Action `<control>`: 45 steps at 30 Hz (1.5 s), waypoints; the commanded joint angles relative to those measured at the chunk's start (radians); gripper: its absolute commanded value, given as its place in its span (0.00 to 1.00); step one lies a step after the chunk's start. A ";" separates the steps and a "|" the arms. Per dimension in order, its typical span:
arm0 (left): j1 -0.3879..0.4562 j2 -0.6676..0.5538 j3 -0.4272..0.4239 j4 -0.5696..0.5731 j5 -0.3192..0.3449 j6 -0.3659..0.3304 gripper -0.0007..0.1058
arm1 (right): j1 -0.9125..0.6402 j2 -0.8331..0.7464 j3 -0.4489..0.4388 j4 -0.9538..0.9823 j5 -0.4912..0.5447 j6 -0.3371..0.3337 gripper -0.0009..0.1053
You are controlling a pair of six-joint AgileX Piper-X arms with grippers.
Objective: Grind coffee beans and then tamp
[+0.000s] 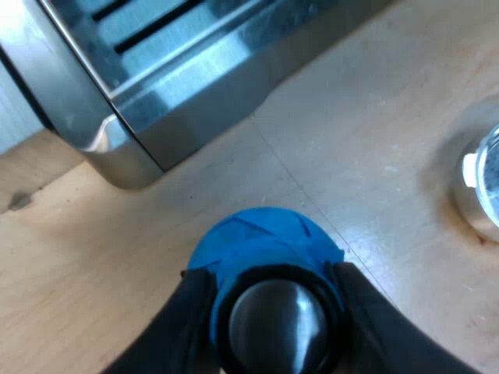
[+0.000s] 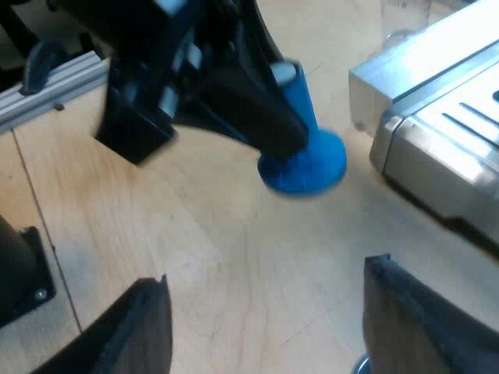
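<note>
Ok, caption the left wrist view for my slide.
Left gripper shut on the blue tamper beside the espresso machine.

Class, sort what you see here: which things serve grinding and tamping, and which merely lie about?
In use: blue tamper, held by the left gripper; espresso machine.
Lying about: measuring glass, standing beside the machine.

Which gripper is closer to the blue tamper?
Left. The left gripper grips the blue tamper on both sides; the right gripper hangs open, apart from it, above the wooden table.
</note>
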 commanded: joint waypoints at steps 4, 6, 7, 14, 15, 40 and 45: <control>0.001 -0.125 -0.021 0.099 0.017 0.005 0.01 | 0.002 -0.008 -0.002 0.001 -0.002 0.013 0.53; 0.001 -0.154 -0.021 0.132 0.027 0.005 0.01 | 0.002 -0.016 -0.002 0.011 -0.002 0.013 0.53; 0.001 -0.174 -0.021 0.151 0.031 0.005 0.01 | 0.002 -0.025 -0.002 0.034 -0.002 0.017 0.53; -0.005 -0.219 -0.021 0.180 0.048 0.005 0.01 | 0.000 -0.095 -0.002 0.256 0.014 0.028 0.53; -0.005 -0.227 -0.021 0.180 0.108 -0.012 0.01 | 0.000 -0.105 -0.002 0.277 0.031 0.028 0.53; -0.101 -0.227 -0.054 0.163 0.147 -0.012 0.01 | 0.000 -0.241 0.169 0.215 0.120 0.114 0.53; -0.101 -0.227 -0.054 0.159 0.147 -0.012 0.01 | 0.000 -0.253 0.196 0.206 0.120 0.042 0.53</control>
